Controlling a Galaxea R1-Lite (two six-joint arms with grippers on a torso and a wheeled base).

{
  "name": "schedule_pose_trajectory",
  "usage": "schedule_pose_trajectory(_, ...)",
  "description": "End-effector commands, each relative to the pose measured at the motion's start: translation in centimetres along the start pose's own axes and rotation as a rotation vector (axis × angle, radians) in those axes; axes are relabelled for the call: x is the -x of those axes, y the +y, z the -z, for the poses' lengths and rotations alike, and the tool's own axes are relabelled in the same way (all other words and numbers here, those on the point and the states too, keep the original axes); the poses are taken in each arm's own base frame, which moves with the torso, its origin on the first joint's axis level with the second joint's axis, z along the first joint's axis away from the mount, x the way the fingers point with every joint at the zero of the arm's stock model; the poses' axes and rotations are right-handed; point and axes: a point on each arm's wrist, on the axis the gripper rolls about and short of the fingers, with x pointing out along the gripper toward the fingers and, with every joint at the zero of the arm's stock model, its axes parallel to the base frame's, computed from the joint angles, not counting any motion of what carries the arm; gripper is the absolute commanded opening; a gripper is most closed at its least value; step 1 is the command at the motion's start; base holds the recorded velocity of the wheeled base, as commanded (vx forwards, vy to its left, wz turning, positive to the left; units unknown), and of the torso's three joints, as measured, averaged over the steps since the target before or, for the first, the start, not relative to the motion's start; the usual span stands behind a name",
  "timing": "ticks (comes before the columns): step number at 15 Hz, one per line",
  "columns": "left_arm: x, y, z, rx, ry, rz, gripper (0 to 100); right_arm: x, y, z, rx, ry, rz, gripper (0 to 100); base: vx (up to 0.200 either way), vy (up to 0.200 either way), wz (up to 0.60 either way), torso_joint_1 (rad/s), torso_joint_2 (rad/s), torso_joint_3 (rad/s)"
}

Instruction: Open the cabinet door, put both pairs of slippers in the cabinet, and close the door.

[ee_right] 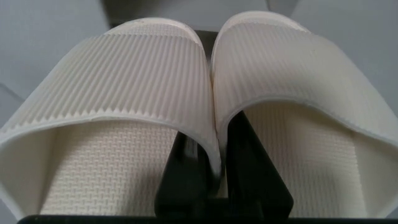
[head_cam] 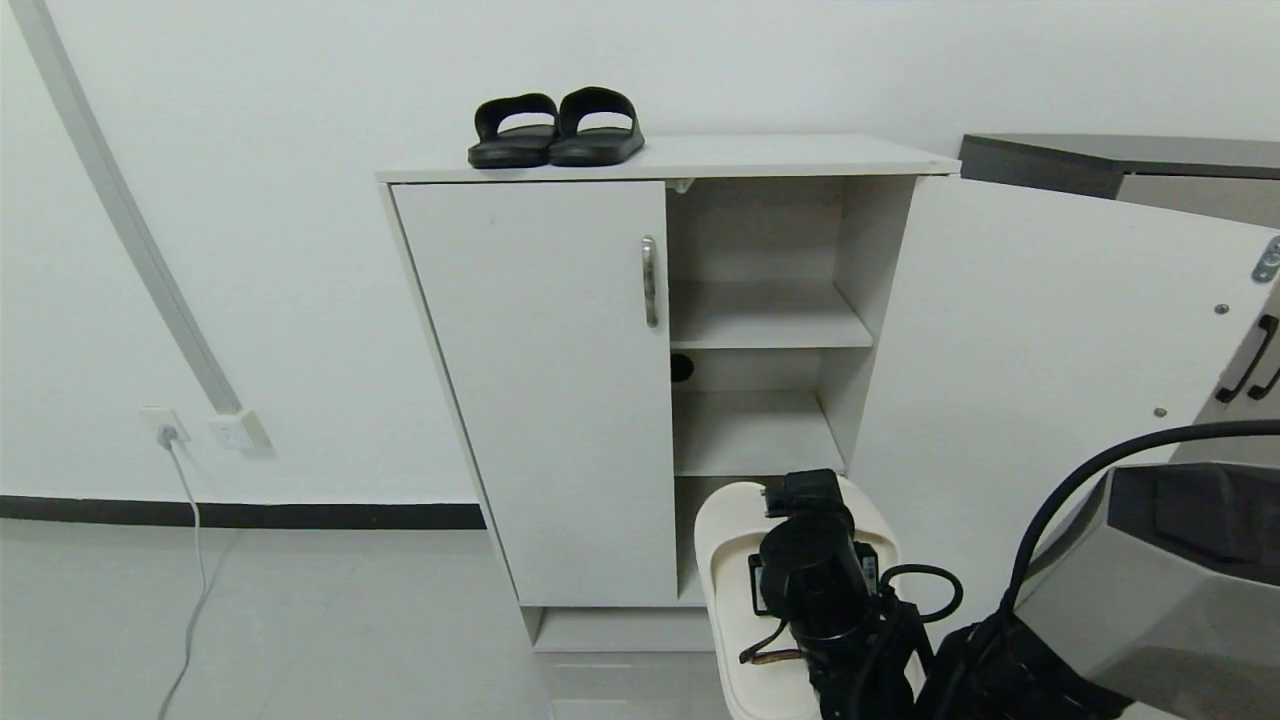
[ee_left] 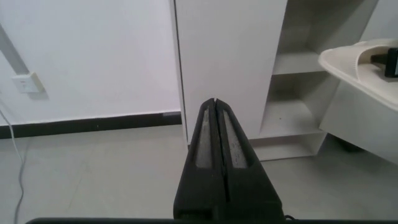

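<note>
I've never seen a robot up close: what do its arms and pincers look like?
The left pincer has two long black fingers, tapering to the tip, each with a grey textured pad. The right arm is black, rounded at the wrist, with black cables looping beside it.

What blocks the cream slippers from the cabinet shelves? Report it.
Nothing visible does. The right gripper holds the cream slippers in front of the open compartment. The right door is swung wide, and the closed left door sits off to the side.
</note>
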Motion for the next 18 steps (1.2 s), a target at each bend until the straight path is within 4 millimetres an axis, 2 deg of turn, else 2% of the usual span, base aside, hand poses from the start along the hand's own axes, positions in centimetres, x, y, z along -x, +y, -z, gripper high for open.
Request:
schedule_pose_trajectory(1, 0.0, 0.0, 0.0, -0.001, 0.002, 0.0, 0, -0.4, -0.2, 0.2, 0.002, 0.005, 0.01, 0, 0.0, 0.0, 0.0, 0.0, 0.0, 0.0)
schedule_pose_trajectory(10, 0.0, 0.0, 0.0, 0.0, 0.002, 0.0, 0, -1.2, -0.3, 0.7, 0.01, 0.017, 0.026, 0, 0.0, 0.0, 0.0, 0.0, 0.0, 0.0)
schedule_pose_trajectory(15, 0.0, 0.0, 0.0, 0.0, 0.002, 0.0, 0, -3.7, 0.2, 2.1, -0.006, 0.012, 0.046, 0, 0.0, 0.0, 0.0, 0.0, 0.0, 0.0)
schedule_pose_trajectory(18, 0.0, 0.0, 0.0, -0.001, 0.002, 0.0, 0, -4.1, 0.4, 2.7, -0.01, 0.006, 0.046, 0, 0.0, 0.0, 0.0, 0.0, 0.0, 0.0)
